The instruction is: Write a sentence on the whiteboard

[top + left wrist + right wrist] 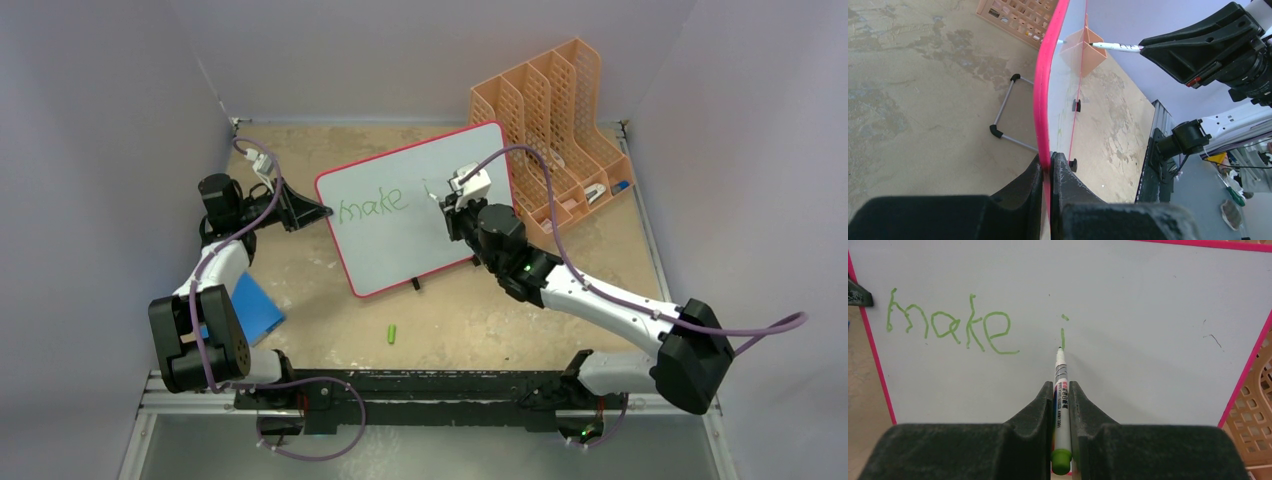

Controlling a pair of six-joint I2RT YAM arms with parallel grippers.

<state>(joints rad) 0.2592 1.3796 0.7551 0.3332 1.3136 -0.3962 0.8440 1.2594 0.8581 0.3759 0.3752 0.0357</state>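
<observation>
The left pincer (1050, 162) is closed on the whiteboard's (400, 250) pink rim. The right pincer (1062, 390) grips a green marker (1061, 371), tip at the sentence's (950, 326) "i" after "make".

table (470, 320): worn tan board
far R: orange file rack (560, 110)
mid: whiteboard (420, 240), propped up
your near side: green cap (393, 333); blue pad (258, 306) L

1. Whiteboard (400, 250): big white rect., thin pink-red rim, rounded corners, small black feet on lower edge. Stands propped up at a tilt mid-surface (450, 325), skewed to the surface edges. Left edge is pinched in left gripper (1050, 167).
2. Sentence (953, 330): thin green strokes, upper left of board face. Reads "make", a gap, then a dotted "i"; wobbly, one line.
</observation>
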